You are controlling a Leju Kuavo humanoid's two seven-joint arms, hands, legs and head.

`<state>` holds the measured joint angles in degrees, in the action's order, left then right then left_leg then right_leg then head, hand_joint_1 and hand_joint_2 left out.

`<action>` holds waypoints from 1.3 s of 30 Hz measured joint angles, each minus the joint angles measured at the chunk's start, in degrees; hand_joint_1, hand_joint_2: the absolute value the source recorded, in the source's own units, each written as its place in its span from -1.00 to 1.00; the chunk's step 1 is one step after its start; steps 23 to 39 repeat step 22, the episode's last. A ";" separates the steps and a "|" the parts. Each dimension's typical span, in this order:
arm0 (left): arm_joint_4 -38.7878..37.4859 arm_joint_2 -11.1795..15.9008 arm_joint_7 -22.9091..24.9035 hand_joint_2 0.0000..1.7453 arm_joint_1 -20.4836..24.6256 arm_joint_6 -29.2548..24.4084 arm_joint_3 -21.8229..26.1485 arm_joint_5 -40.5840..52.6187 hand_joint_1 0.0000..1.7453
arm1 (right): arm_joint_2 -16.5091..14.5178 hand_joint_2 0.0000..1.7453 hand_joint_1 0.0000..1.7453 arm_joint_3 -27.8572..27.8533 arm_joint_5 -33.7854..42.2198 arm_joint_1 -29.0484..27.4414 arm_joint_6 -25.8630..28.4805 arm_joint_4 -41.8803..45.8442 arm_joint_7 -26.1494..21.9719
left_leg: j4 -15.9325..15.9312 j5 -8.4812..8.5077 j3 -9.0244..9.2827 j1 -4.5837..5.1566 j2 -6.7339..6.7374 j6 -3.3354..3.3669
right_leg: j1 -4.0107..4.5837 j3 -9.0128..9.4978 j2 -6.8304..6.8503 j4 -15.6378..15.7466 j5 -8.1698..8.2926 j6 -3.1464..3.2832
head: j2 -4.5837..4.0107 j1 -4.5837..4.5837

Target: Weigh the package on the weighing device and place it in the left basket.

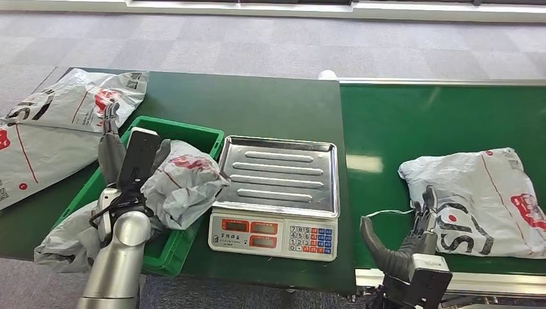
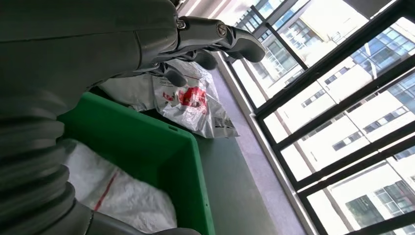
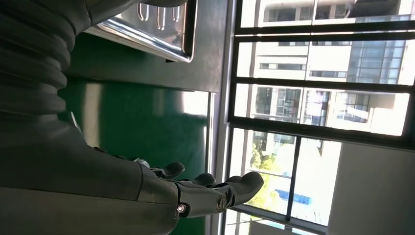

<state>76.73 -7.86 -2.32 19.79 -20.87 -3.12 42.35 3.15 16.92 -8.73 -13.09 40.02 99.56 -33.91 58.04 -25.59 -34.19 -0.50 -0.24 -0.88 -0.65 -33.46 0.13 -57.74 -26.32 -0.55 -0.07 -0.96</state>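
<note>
From the head view I see the left arm reaching forward over the green basket [image 1: 206, 138], which sits just left of the weighing scale [image 1: 277, 193]. The left hand [image 1: 114, 145] is raised above the basket's far-left corner, fingers pointing away from the robot and spread loosely — it holds nothing. In the left wrist view the left hand's fingers [image 2: 235, 39] stretch out straight above the basket's green wall [image 2: 191, 166], with nothing between them.

The grey package [image 1: 183, 183] lies inside the basket, bulging against the wall nearest the scale and just touching the scale's steel tray edge. It sits just right of the left forearm, below and to the scale side of the hand, not touched by the fingers as far as I can tell. The wrist view shows its white crinkled surface [image 2: 117, 196] down in the basket.

The scale's tray is bare. The right hand [image 1: 402, 248] hovers low, right of the scale over the green conveyor belt [image 1: 438, 122], thumb apart from the fingers, gripping nothing — its fingertips are just beside a second package [image 1: 480, 199] lying on the belt. More bags [image 1: 71, 103] lie on the table beyond the basket, away from the scale.
</note>
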 joint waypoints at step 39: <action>27.02 0.56 -33.80 1.00 -24.53 3.20 0.19 -40.30 -1.00 | 4.48 1.00 -1.00 0.14 2.79 -10.18 0.04 -0.65 -2.05 | 0.00 -0.55 0.08 0.01 0.15 0.02 | -0.06 0.03 -0.17 0.01 -0.44 -0.01 | 0.00 0.00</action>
